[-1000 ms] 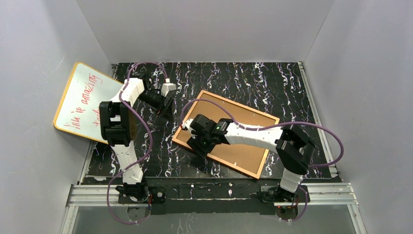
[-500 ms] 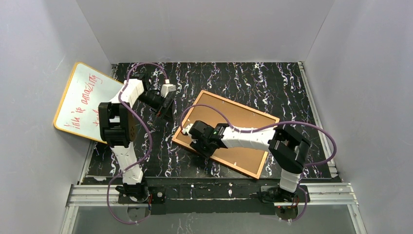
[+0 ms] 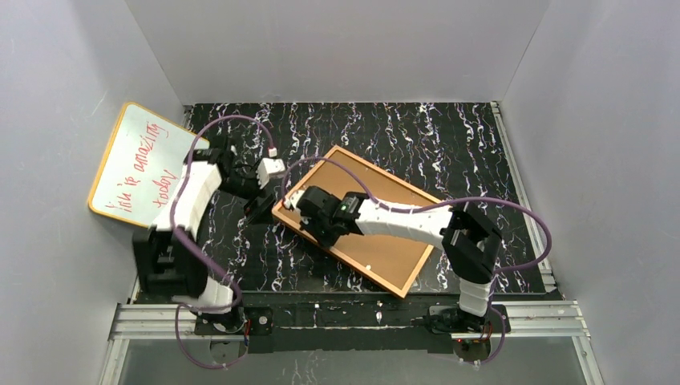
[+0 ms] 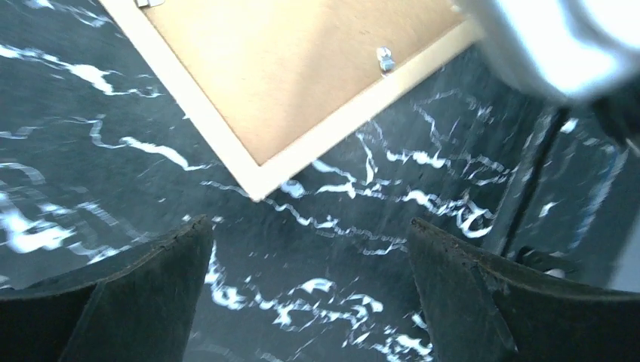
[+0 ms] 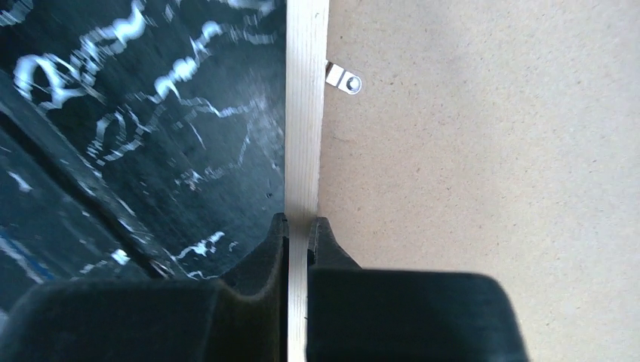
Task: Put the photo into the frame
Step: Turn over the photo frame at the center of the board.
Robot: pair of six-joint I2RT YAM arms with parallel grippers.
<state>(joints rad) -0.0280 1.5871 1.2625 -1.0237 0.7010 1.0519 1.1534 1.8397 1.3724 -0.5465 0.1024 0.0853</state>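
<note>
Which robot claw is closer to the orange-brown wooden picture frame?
Right. The right gripper pinches the border of the orange-brown wooden picture frame; the left gripper hangs open near its corner, not touching.

Overhead view, two close downward wrist views; shared: the frame (image 3: 389, 257)

Grey walls (image 3: 337, 48) surround a black, white-veined tabletop (image 3: 449, 136); a whiteboard (image 3: 128, 172) sits at left.
</note>
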